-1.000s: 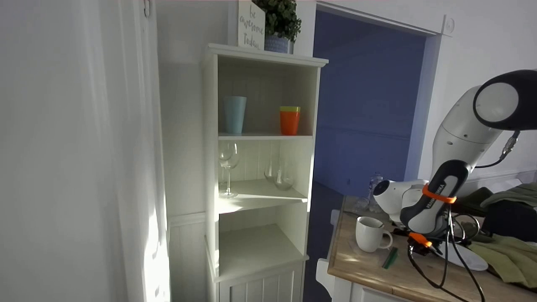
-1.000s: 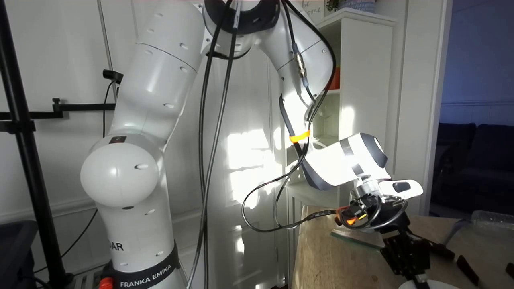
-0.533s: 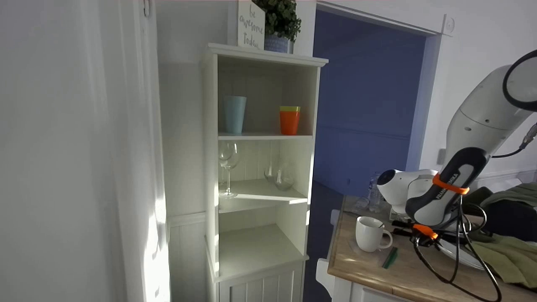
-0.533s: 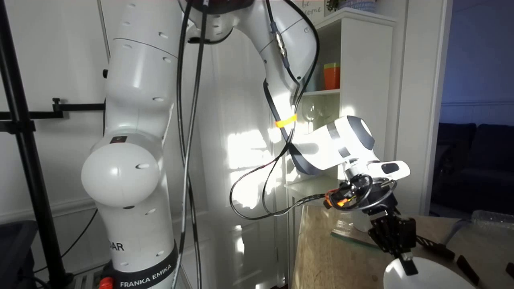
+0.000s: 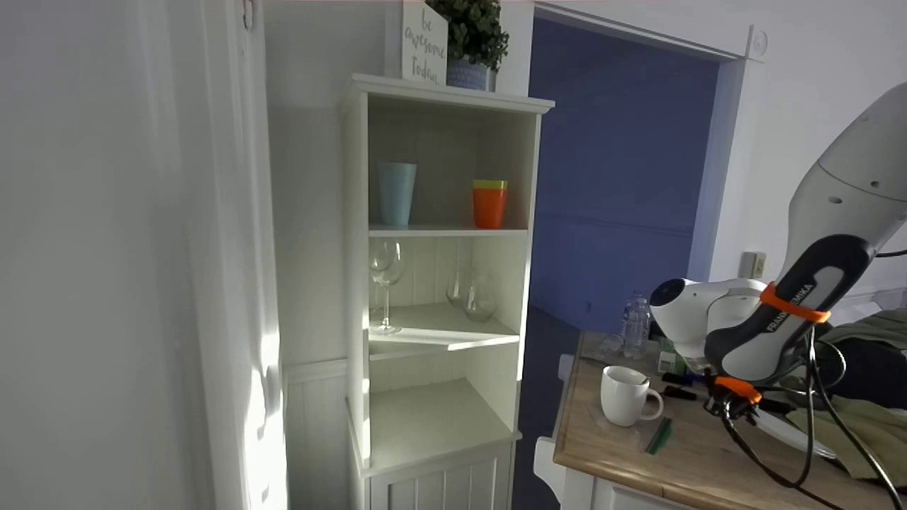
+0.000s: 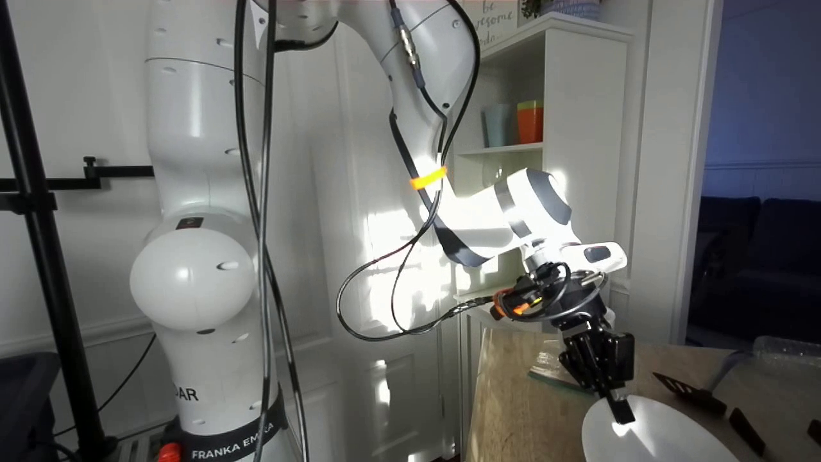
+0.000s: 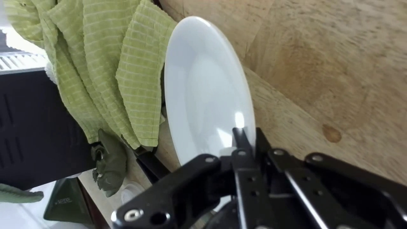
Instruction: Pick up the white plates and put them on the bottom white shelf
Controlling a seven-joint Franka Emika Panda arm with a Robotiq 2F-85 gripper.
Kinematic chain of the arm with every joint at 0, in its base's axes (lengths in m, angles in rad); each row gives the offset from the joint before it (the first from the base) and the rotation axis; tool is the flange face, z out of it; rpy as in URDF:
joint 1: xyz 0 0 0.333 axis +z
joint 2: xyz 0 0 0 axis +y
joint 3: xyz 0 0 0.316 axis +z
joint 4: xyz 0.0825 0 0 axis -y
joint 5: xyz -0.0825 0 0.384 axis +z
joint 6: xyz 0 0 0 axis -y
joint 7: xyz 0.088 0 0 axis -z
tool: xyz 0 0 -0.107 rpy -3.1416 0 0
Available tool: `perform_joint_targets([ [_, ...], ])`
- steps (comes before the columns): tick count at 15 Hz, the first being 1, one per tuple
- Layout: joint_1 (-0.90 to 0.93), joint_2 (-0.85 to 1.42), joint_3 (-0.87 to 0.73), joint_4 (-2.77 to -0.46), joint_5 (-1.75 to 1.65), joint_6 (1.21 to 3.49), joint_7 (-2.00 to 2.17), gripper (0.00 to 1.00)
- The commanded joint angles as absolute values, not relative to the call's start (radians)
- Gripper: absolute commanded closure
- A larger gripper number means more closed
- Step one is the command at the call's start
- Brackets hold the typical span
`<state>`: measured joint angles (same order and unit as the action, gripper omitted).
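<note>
One white plate [image 7: 206, 89] shows in the wrist view, tilted, with its rim between the black fingers of my gripper [image 7: 249, 132]. The gripper is shut on that rim. In an exterior view the gripper [image 6: 621, 410] has a finger against the face of the plate [image 6: 660, 439], whose lower part is cut off by the frame. The plate [image 5: 793, 433] also shows as a thin tilted strip over the wooden table, partly behind cables. No other plate can be made out. The bottom white shelf [image 5: 443, 421] is bare, left of the table, above the panelled door.
A white mug [image 5: 623, 398] and a green bag strip [image 5: 659, 435] are on the table [image 5: 623, 457]. A green towel [image 7: 136, 79] lies beside the plate. Black utensils [image 6: 699, 399] lie near it. Glasses [image 5: 386, 283] and cups [image 5: 489, 204] stand on upper shelves.
The arm and gripper have moved right in an exterior view, and left and slightly up in another, carrying the plate along. More of the plate shows there, and it looks steeper.
</note>
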<state>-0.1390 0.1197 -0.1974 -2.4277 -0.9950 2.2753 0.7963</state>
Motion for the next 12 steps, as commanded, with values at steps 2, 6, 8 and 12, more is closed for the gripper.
perform_joint_targets([
  [2,-0.109,-0.079,-0.157,-2.593,-1.188,2.230,0.789,0.98],
  [6,-0.064,-0.225,-0.073,-2.748,-1.302,2.163,0.809,0.98],
  [8,-0.029,-0.293,-0.022,-2.811,-1.329,2.123,0.822,0.98],
  [12,0.048,-0.290,0.072,-2.762,-1.353,2.058,0.824,0.98],
])
